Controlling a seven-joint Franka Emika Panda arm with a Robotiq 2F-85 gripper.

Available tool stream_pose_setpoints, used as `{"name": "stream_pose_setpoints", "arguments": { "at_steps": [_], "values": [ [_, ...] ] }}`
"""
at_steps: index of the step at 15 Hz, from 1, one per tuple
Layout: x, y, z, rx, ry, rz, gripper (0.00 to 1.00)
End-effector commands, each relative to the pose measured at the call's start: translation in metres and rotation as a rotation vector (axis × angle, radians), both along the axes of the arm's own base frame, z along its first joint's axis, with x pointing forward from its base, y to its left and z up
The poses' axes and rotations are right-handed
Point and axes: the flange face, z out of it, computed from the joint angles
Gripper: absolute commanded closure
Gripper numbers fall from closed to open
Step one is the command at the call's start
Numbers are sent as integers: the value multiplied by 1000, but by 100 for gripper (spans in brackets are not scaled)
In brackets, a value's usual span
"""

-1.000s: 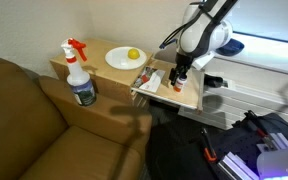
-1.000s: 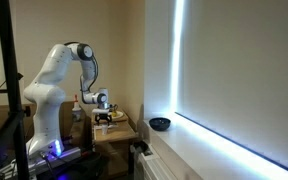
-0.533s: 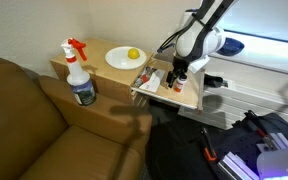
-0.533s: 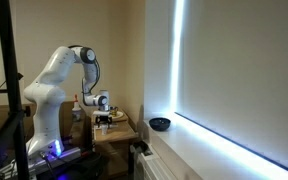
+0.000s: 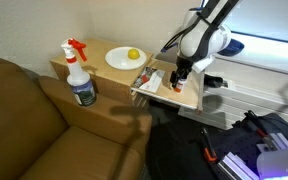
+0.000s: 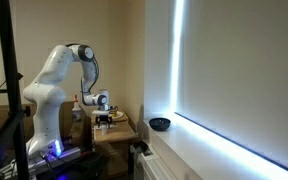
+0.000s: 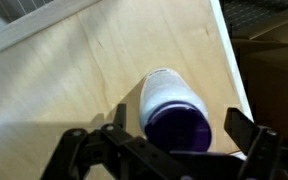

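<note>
Wrist view: the gripper (image 7: pixel 174 128), fingers (image 7: pixel 94 145) spread wide and holding nothing, straddles a purple-capped white bottle (image 7: pixel 169 90) on the wooden table (image 7: pixel 64 70). Risk: closing off-centre could push the bottle over, or toward the table edge at right.

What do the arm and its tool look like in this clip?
The arm is white, with rounded, glossy segments and darker joints. A thin black cable loops beside it. The tool is black, with dark angular fingers. No markings are readable.
</note>
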Motion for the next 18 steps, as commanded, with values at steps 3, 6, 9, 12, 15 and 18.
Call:
{"name": "stream_pose_setpoints", "arguments": {
  "at_steps": [3,6,9,12,15,18],
  "values": [
    [-2,-5,-1,1,4,-3,33],
    [-6,-10,1,-5,2,-14,54],
    [-5,-9,2,-8,1,-11,70],
    [3,7,15,27,-38,60,70],
    [17,48,52,61,-123,215,70],
    [34,107,93,116,-206,357,70]
  ]
}}
